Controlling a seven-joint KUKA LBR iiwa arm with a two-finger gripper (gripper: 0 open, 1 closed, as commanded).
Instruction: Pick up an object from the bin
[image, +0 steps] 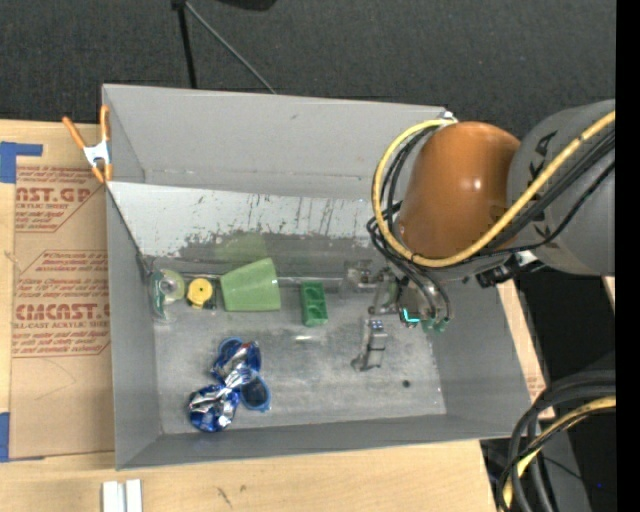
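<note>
- The claw (374, 348) was seen low in the grey metal bin (300, 205); its opening could not be told.
- A small green rectangular plastic block (314, 303) was noted near it, on its left in the view.

- Down at the gripper (370, 360): bare bin floor (300, 370) below it, free to pass.
- Just up and view-left of the gripper: blocked by a small dark green block (314, 303), lying lengthwise.
- Farther view-left past that: crowded by a pale green wedge (250, 287), a yellow disc (200, 292) and a clear glassy piece (163, 293), in a row at the back wall's foot.
- Down and well view-left of the gripper: barred by a crumpled blue and silver wrapper (230, 385).
- Between block and wrapper: wide open lane of floor.
- View-right of the gripper: hemmed by the right wall (480, 370), near.
- Above the gripper: taken up by the orange cover (455, 190) and cables (379, 195).
- Toward the front wall (300, 440): open floor.
</note>
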